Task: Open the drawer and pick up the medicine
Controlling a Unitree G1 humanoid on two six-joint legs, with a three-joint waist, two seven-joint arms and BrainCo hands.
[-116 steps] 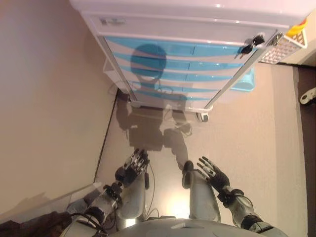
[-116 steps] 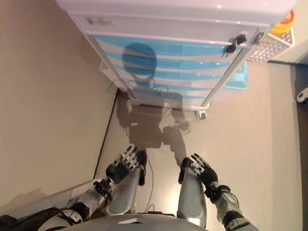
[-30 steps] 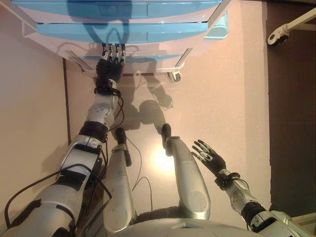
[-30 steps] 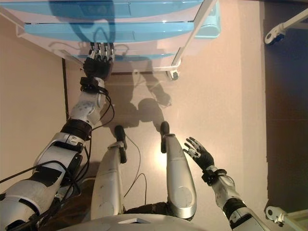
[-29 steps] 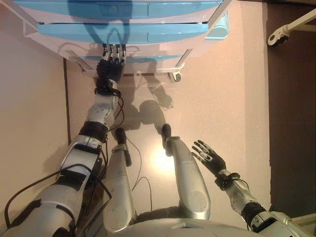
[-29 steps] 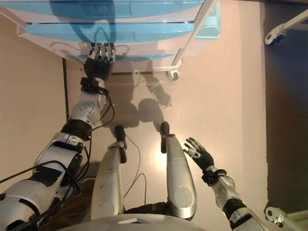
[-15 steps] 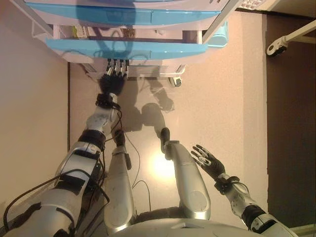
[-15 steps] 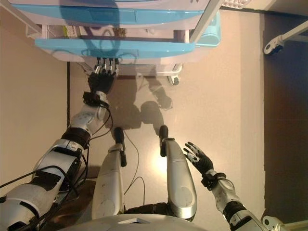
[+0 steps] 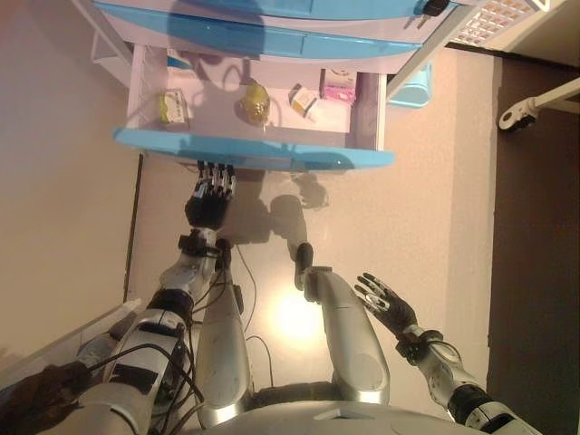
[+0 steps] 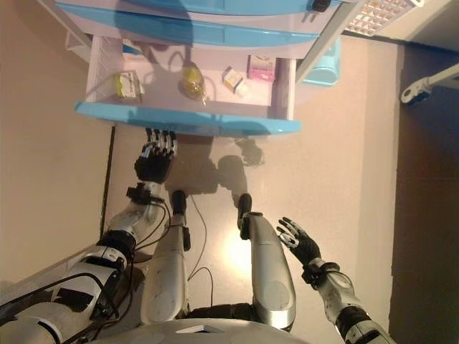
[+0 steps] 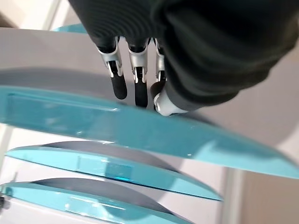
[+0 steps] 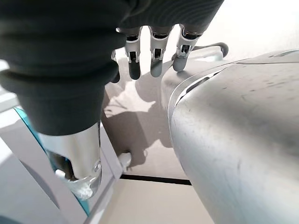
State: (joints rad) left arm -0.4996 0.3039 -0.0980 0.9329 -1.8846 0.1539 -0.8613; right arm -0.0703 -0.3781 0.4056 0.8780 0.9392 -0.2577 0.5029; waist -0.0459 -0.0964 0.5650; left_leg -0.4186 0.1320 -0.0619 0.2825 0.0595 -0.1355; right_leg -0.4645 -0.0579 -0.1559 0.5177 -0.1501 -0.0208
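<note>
Blue-fronted drawer [image 9: 254,159] out, with medicine boxes [image 9: 304,98] and a yellow bottle [image 9: 256,100] inside; left hand [image 9: 207,199] just below its front, fingers half curled; right hand [image 9: 385,302] low, spread.

I counted one cabinet [image 9: 399,63] in front of me, with one drawer [image 9: 254,159] pulled out and two more blue drawer fronts [image 9: 272,41] closed above it in the head views. Inside the open drawer I made out five small things: one greenish packet [image 9: 172,106] on the left, one blue and white box [image 9: 178,62] at the back, one round yellow item [image 9: 256,101] in the middle, one small white box [image 9: 304,98] and one pink box [image 9: 338,86] to the right. I also saw one white mesh basket [image 9: 494,20] beside the cabinet and one caster wheel [image 9: 509,116] of something off to the right.
</note>
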